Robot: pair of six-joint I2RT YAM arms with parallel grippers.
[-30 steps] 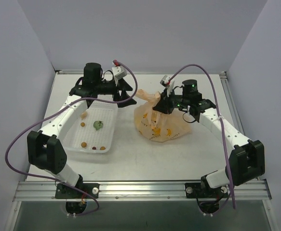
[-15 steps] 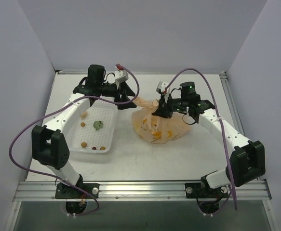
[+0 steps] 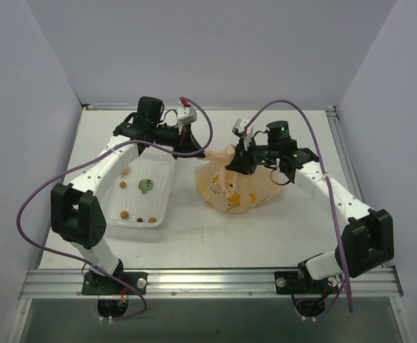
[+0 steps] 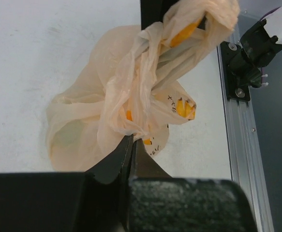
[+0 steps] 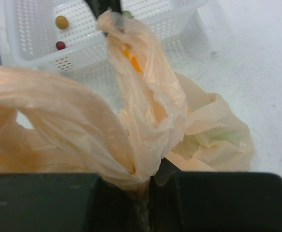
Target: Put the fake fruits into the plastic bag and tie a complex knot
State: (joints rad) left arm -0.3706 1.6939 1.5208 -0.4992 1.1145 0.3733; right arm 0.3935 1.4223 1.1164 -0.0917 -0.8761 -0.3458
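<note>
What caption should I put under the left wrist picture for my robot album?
Left jaws pinched shut on a twisted fold of the peach plastic bag, which rests on the white table.

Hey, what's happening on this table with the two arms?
The robot is handling a thin peach plastic bag lying on the table. The left gripper and the right gripper are each shut on a bunched strip of its top, apparently to tie it. A white mesh tray beside it holds a few small bits.
</note>
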